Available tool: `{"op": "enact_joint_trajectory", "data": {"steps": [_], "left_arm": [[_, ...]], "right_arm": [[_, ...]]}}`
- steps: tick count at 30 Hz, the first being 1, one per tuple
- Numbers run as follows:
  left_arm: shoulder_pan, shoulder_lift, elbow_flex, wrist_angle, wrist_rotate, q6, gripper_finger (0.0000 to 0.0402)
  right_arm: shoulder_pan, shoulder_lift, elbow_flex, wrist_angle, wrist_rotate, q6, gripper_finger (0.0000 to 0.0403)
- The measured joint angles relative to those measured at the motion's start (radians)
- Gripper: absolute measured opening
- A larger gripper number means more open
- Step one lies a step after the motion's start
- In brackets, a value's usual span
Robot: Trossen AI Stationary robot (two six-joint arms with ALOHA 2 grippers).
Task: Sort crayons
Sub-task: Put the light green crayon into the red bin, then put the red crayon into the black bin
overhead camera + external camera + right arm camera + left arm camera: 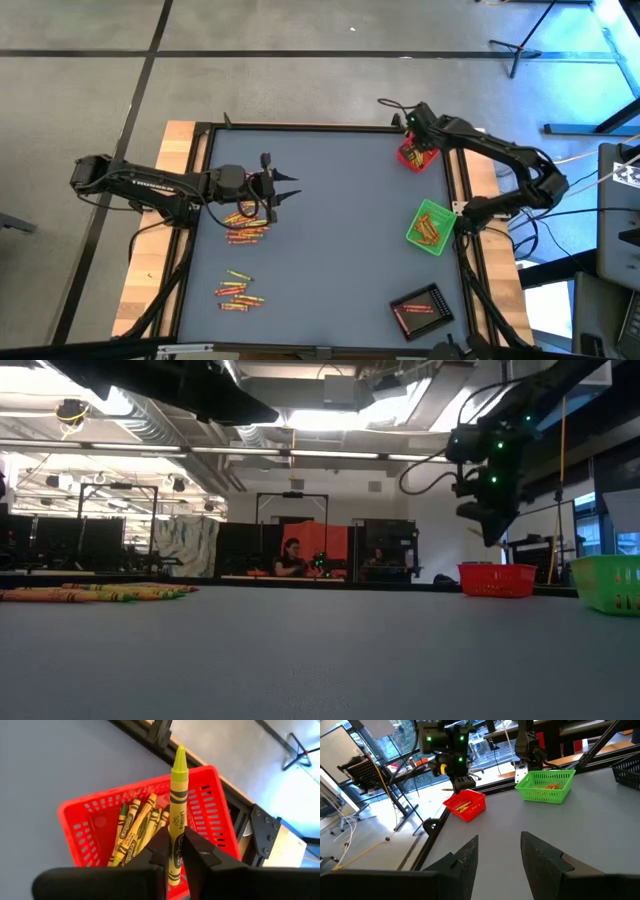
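My right gripper (173,851) is shut on a yellow-green crayon (177,795) and hangs over the red basket (80,827) at the table's far right (413,157). Several yellow and greenish crayons (135,827) lie in that basket. My left gripper (500,852) is open and empty. It hovers at the table's left (285,190), just beyond a pile of red, orange and yellow crayons (245,225) lying flat on the table. A second loose pile (238,292) lies nearer the front. In the low view my right gripper (488,520) is above the red basket (497,578). My right gripper pinches the crayon's paper-wrapped lower half (175,834) between its two fingers. The crayon lies across the fingers, and its pointed tip (179,754) sticks out to the side. It is lifted clear, above the red basket's far rim.
A green basket (432,227) with crayons stands at the right edge, and a black basket (420,310) stands at the front right. The middle of the grey mat (330,240) is bare. Floor, stands and people show beyond the table's far edge.
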Motion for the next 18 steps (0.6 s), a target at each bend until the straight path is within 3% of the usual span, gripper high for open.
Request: {"op": "enact_joint_trajectory", "data": {"steps": [7,14,18], "left_arm": [[0.0,0.0,0.0,0.0,0.0,0.0,0.0131],[0.0,0.0,0.0,0.0,0.0,0.0,0.0131],[0.0,0.0,0.0,0.0,0.0,0.0,0.0131]], "right_arm": [[0.003,0.063,0.0,-0.029,-0.048,0.003,0.0065],[0.002,0.078,0.011,-0.049,-0.025,-0.008,0.0151],[0.014,0.057,0.062,-0.101,-0.053,-0.005,0.0179]]}}
